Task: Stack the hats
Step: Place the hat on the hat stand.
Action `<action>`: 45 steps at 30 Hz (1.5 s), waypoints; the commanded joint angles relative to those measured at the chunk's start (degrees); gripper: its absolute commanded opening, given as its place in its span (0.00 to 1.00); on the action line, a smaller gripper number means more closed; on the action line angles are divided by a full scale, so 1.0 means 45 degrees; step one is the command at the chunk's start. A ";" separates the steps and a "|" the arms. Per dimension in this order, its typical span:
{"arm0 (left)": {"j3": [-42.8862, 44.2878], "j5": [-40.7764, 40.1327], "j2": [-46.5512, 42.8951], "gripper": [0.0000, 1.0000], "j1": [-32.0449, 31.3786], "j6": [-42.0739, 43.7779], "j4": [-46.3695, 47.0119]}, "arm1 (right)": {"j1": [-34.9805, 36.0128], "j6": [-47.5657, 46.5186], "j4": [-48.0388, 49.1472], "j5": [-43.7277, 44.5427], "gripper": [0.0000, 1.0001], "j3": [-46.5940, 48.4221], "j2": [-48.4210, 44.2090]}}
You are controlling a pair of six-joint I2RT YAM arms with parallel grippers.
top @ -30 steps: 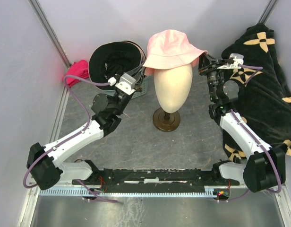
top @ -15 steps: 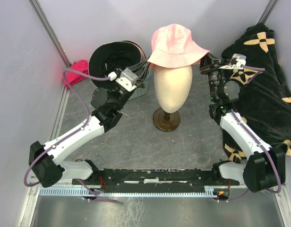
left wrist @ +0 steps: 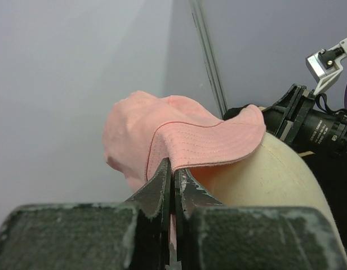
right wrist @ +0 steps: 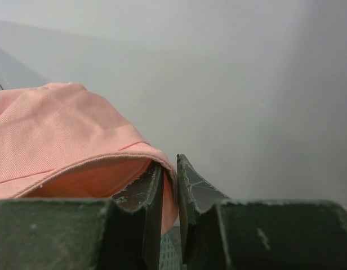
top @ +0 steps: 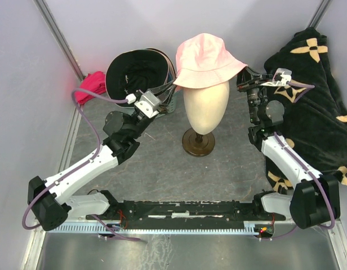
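Since half a second ago the left gripper (top: 83,167) has moved only slightly. The pink hat (top: 203,56) now sits lower and more tilted on the cream head form (top: 205,107), which stands mid-counter. The hat is soft, with a creased crown and a brim stitched in rows. The left fingers (left wrist: 156,191) are clenched on the brim's left side, and the right fingers (right wrist: 193,188) pinch its right side.

— Any room to reach in?
— The bare table (top: 173,174) in front of the stand (top: 198,143). The mannequin head (top: 205,107) fills the middle. The left gripper (left wrist: 173,171) and right gripper (right wrist: 169,169) pinch the pink hat (top: 206,53) on either side. There's a black hat (top: 137,70) back left and a black cloth (top: 314,101) on the right.
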 commanded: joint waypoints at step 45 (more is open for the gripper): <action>-0.0924 0.1123 -0.1099 0.03 -0.1220 0.0816 -0.1375 | -0.0260 0.0409 0.2190 0.1511 0.37 -0.1602 0.0618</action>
